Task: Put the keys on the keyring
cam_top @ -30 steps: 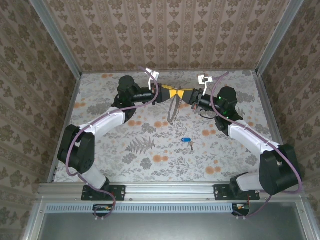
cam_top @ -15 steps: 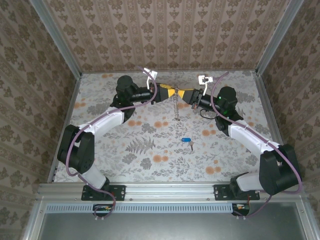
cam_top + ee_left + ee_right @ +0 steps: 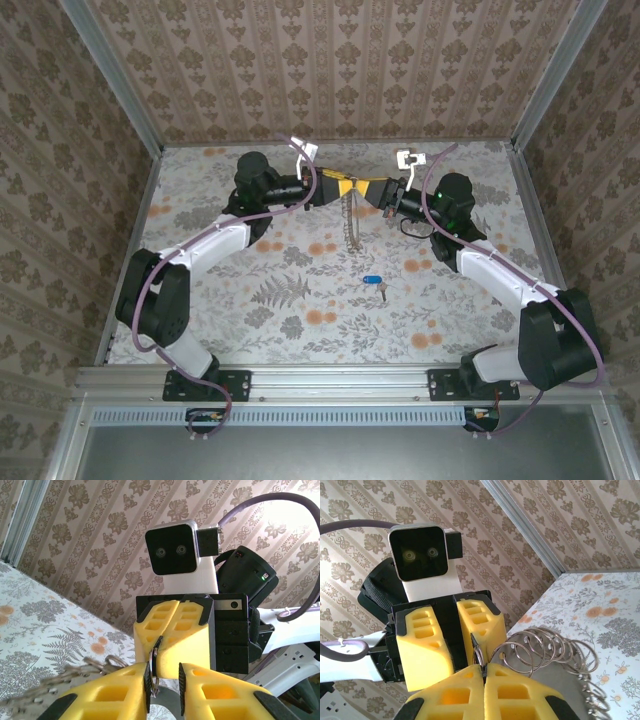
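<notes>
The keyring [image 3: 350,224], a chain of metal rings, hangs above the back middle of the table from the spot where both grippers meet. My right gripper [image 3: 484,670] is shut on its top ring [image 3: 479,656], and the other rings [image 3: 550,647] hang down below it. My left gripper [image 3: 164,677] faces it tip to tip. Its jaws stand slightly apart, with the thin ring [image 3: 154,672] lying against one pad and a gap to the other. The keys [image 3: 372,281], with a blue head, lie alone on the cloth nearer the front.
The floral tablecloth [image 3: 250,300] is boxed in by patterned walls and metal rails [image 3: 110,100] at the back and sides. Purple cables [image 3: 310,170] loop over both wrists. The two arm bases [image 3: 200,380] stand at the near edge.
The hanging keyring has swung and turned: a second ago it showed as a wide oval, now as a narrow strand. Both grippers stay together at the back.
</notes>
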